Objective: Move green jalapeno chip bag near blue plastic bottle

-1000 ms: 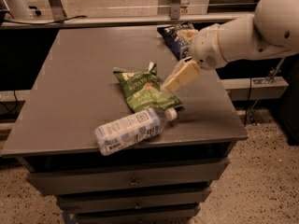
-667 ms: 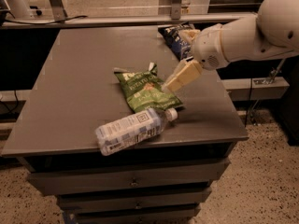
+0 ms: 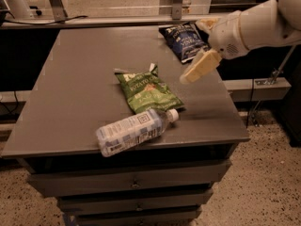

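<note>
The green jalapeno chip bag (image 3: 146,90) lies flat near the middle of the grey table (image 3: 80,79). The blue plastic bottle (image 3: 134,130) lies on its side at the front edge, its white cap touching the bag's lower right corner. My gripper (image 3: 190,75) hangs above the table to the right of the green bag, apart from it and holding nothing.
A dark blue chip bag (image 3: 183,40) lies at the back right of the table, partly behind my arm (image 3: 249,27). The table stands on a drawer cabinet (image 3: 131,182). A rail and dark shelving run behind the table.
My gripper has drawn back to the right and slightly up, away from the green bag. The bag and the bottle have not moved.
</note>
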